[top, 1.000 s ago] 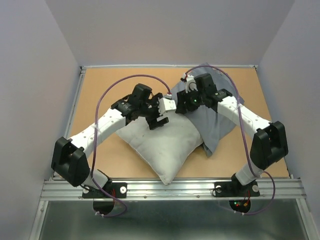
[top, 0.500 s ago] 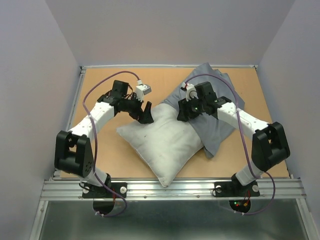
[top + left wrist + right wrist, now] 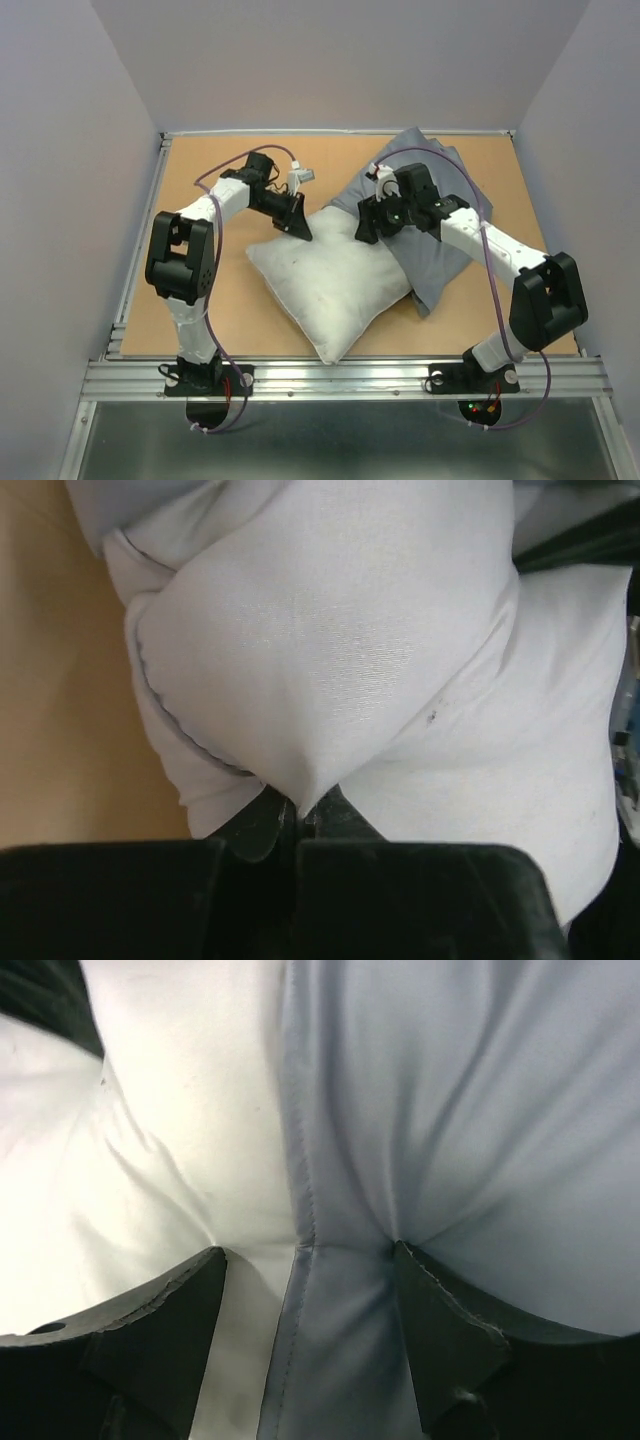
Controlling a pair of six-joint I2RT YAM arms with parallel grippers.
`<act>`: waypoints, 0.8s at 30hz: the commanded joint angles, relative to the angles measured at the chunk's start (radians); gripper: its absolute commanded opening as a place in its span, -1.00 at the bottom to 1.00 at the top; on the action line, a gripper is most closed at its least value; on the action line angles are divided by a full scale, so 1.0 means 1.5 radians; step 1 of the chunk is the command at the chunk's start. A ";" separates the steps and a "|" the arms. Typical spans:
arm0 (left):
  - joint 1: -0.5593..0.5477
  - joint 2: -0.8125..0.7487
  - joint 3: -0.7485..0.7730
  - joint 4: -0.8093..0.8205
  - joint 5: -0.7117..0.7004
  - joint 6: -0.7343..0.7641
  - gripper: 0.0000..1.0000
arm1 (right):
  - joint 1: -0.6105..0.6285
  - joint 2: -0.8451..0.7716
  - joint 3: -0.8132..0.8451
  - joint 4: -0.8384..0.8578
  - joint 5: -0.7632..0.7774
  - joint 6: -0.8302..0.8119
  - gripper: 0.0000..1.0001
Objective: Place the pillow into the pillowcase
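Your left claw [image 3: 298, 224] is clamped fully shut on a fold of the pillow's upper face, near its far left edge; the left wrist view shows the fabric pinched between the closed jaws. The pillow lies plump in the middle of the surface [image 3: 540, 180], and its far right side meets the pillowcase [image 3: 445, 250], which sits bunched toward the far right.

Your right claw [image 3: 310, 1260] stands wide open and straddles the pillowcase's hem [image 3: 297, 1210], with one finger on the off-white cushion and the other on the blue-grey cloth. It has no pinch on anything that I can see.

The step in hand looks like feeding the cushion into the mouth of the sack:

- **Right claw:** Close it on the hem alone, taking only the top layer. If you catch pillow fabric with it, you will drag both together and the mouth will not open.
- **Left claw:** Once the hem is lifted, push the held fold low and toward the opening.
- **Grip:** Go steadily, since a pinch on a fold of slippery cloth could slip.
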 commanded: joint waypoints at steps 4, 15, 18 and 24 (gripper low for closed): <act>-0.043 -0.105 0.258 -0.008 -0.212 0.178 -1.00 | -0.062 -0.062 0.209 -0.070 0.022 0.074 0.71; -0.266 -0.427 -0.004 0.155 -0.473 0.423 -1.00 | -0.109 -0.021 0.455 -0.116 0.046 0.050 0.98; -0.330 -0.493 -0.109 0.210 -0.533 0.456 -1.00 | -0.110 -0.007 0.444 -0.155 -0.017 0.077 0.87; -0.376 -0.521 -0.157 0.227 -0.578 0.465 -1.00 | -0.056 -0.009 0.389 -0.179 -0.067 0.088 0.81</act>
